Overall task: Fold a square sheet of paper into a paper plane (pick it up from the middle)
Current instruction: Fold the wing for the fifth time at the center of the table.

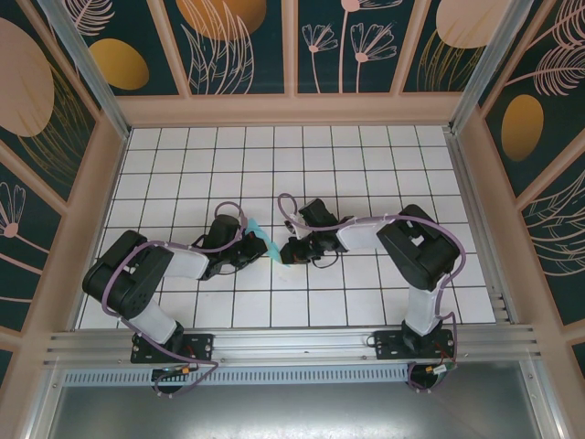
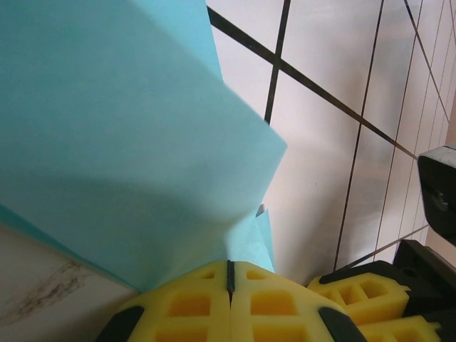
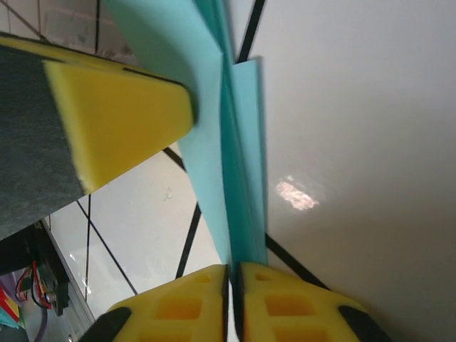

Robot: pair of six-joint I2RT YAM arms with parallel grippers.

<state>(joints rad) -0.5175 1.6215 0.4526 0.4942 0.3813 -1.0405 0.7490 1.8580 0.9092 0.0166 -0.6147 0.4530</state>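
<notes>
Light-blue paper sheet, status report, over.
Left gripper shut on the folded light-blue paper sheet. Right gripper not yet shut on it. No obstruction seen on the white grid table.

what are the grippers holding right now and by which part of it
Only the left gripper holds the folded blue paper. The left gripper pinches the narrow end where its folds converge; the right gripper is not yet closed on the edge of its stacked layers.

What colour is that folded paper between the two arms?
Plain light blue, unmarked; the paper shows best in the left wrist view.
</notes>
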